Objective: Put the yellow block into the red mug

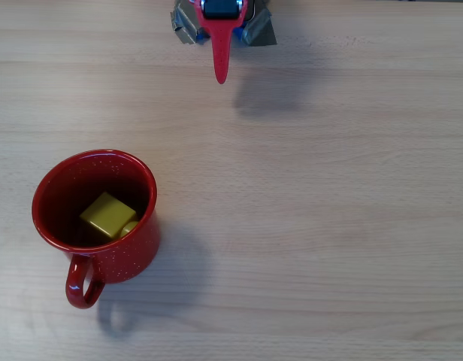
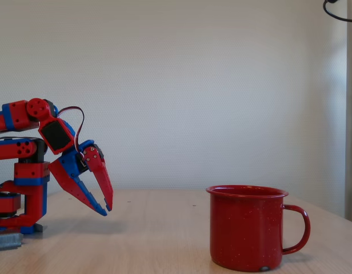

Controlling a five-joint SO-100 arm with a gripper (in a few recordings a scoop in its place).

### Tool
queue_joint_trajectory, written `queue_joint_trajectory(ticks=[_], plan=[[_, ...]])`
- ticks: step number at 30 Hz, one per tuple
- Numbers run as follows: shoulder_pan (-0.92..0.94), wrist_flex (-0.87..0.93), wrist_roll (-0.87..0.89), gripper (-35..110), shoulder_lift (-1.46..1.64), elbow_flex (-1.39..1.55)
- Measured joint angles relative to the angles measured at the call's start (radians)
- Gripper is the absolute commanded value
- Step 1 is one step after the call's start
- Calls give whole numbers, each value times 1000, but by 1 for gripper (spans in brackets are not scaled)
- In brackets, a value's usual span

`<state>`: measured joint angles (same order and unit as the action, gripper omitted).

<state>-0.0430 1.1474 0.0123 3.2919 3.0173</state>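
The yellow block (image 1: 108,215) sits inside the red mug (image 1: 96,218), tilted on the dark bottom, toward the handle side in the overhead view. In the fixed view the mug (image 2: 247,227) stands upright on the bench (image 2: 164,240), handle pointing to picture right; its wall hides the block there. In the overhead view the mug is lower left, handle toward the bottom edge, shadow falling to its right. My hand (image 2: 106,209) is well apart from the mug, at picture left in the fixed view, raised off the bench, tips angled down. Fingers nearly together at the tips, a narrow gap further up, nothing between them. In the overhead view my hand (image 1: 220,75) pokes in from the top edge as a red point, its shadow on the wood (image 1: 329,188) just to the right.
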Motion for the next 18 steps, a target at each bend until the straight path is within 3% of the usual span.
queue_joint_trajectory(ticks=[18], plan=[[0, 0, 9, 0, 0, 0]])
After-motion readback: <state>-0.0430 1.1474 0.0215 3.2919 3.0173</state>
